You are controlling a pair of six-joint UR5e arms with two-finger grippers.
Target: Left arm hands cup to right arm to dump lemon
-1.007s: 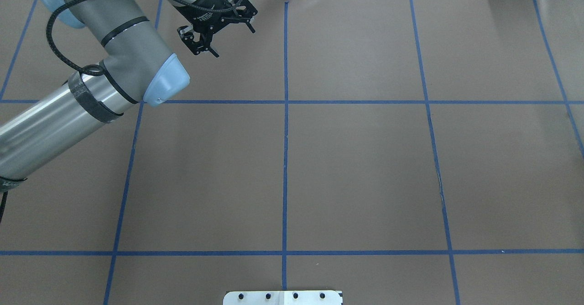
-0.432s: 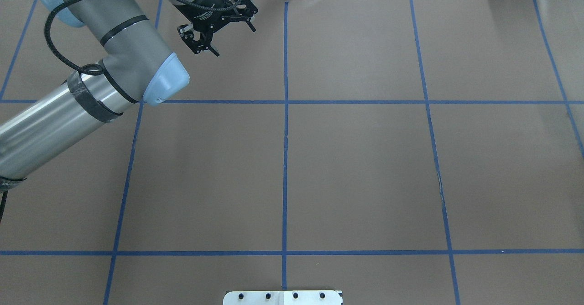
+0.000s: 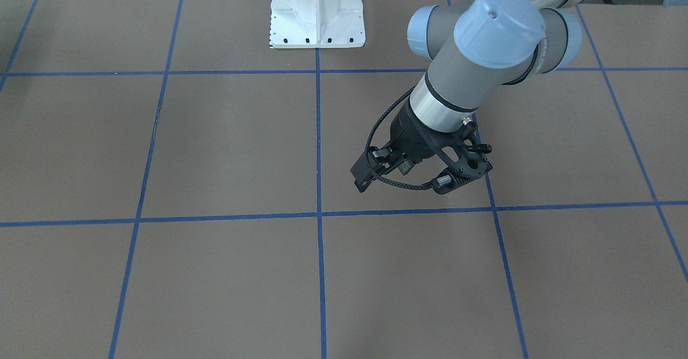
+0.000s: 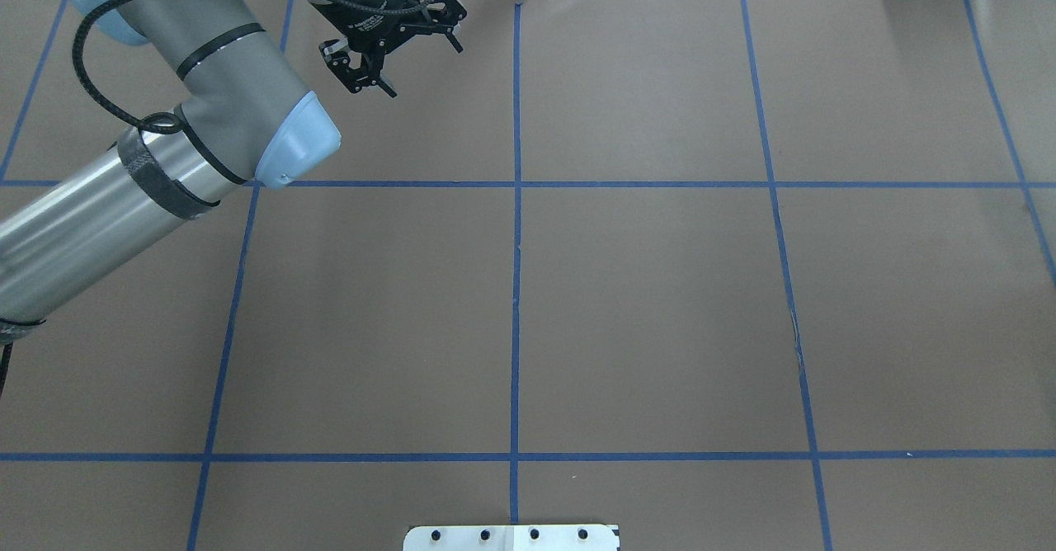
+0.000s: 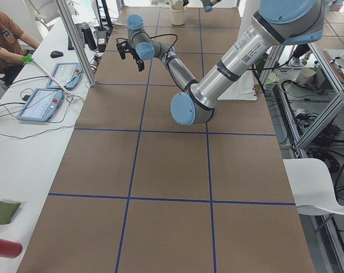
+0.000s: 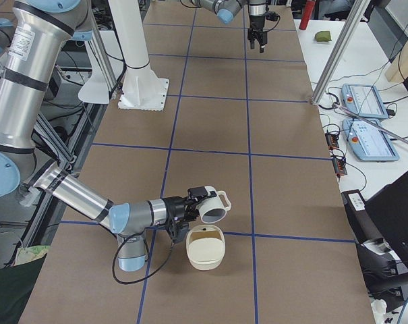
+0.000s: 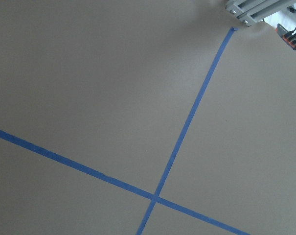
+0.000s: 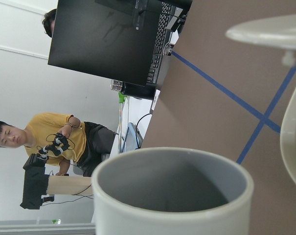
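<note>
Cup (image 6: 212,208) sideways at right tool (image 6: 195,203)

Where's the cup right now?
In the exterior right view, the cup is tipped sideways at the right gripper, close beside a cream bowl.

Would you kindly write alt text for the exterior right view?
The near right arm carries the cup tipped sideways above a cream bowl on the brown, blue-taped table. The far left arm hovers at the table's other end.
</note>
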